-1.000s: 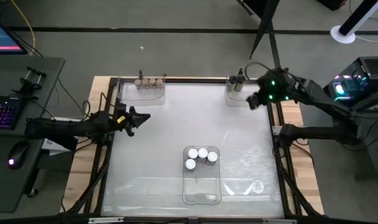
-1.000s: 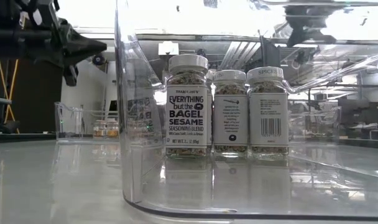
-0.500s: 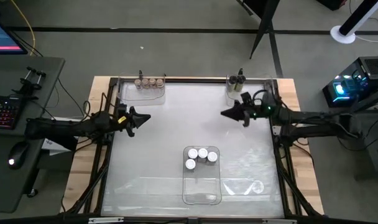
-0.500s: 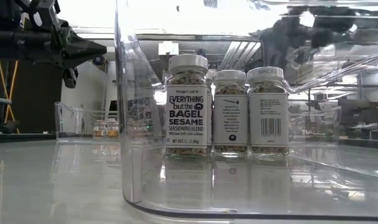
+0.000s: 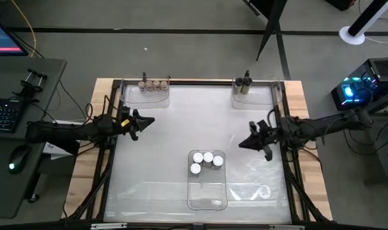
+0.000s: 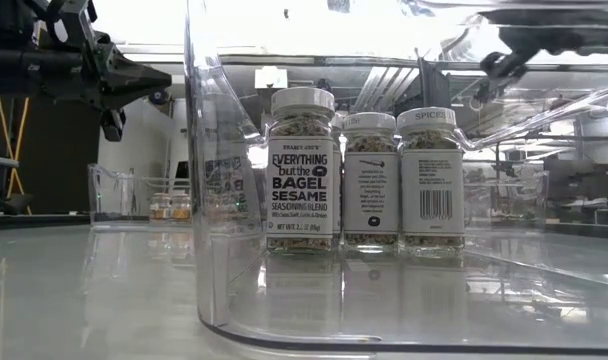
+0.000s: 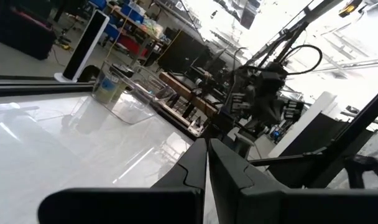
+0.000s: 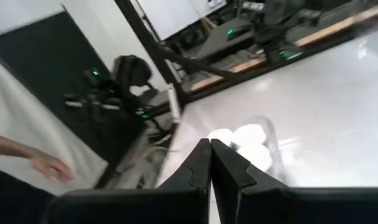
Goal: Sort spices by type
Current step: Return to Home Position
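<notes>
Four white-capped spice jars (image 5: 207,160) stand upright on their bases in the far end of a clear tray (image 5: 207,197) at the table's near middle; the low view shows them (image 6: 369,180) close up. Several tan-capped jars (image 5: 152,84) stand in a tray at the far left, and dark-capped jars (image 5: 242,82) in a tray at the far right. My left gripper (image 5: 149,120) hovers shut by the left edge, empty. My right gripper (image 5: 241,144) hovers shut to the right of the white-capped jars (image 8: 246,138), empty, pointing toward them.
Bare table lies between the three trays. A crumpled clear sheet (image 5: 261,191) lies near the table's near right corner. Black frame rails run along the left and right edges (image 5: 287,167). A person's hand (image 8: 50,166) shows beyond the table in the right wrist view.
My right gripper has swung away from the far right tray with the dark-capped jars, travelling toward the near edge along the right side, and now points toward the table's middle. Its fingers stay shut. The jars and trays have not moved.
</notes>
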